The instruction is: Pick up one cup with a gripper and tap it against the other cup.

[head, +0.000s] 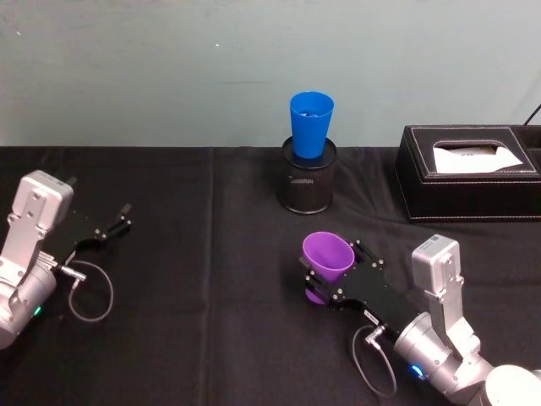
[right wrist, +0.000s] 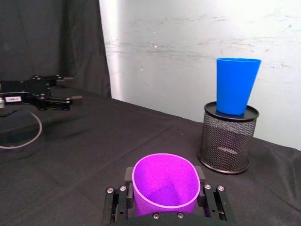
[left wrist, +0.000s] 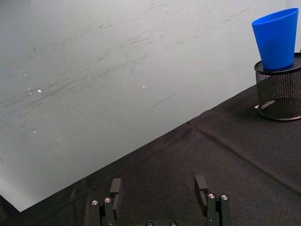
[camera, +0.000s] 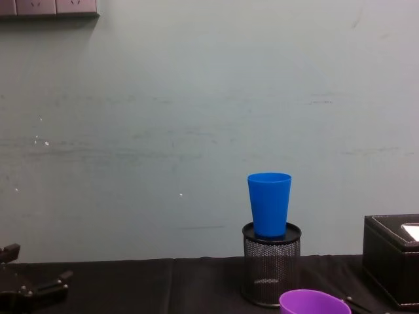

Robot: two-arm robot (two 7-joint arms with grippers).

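The purple cup (head: 328, 257) sits upright between the jaws of the right gripper (head: 325, 269), its mouth open upward, one flat jaw on each side of its wall. In the right wrist view the cup (right wrist: 164, 183) fills the gap between the two jaws, which press on it from both sides, so the right gripper (right wrist: 164, 188) is closed on it. It is held toward the near right part of the black-covered table (head: 186, 279).

The blue cup (head: 310, 123) stands upright in the top of a black mesh pen holder (head: 308, 179) near the table's far edge, well apart from the purple cup. A black tissue box (head: 469, 173) sits at the far right corner.

The left gripper (head: 118, 222) rests near the table's left edge with its jaws spread apart, holding nothing.
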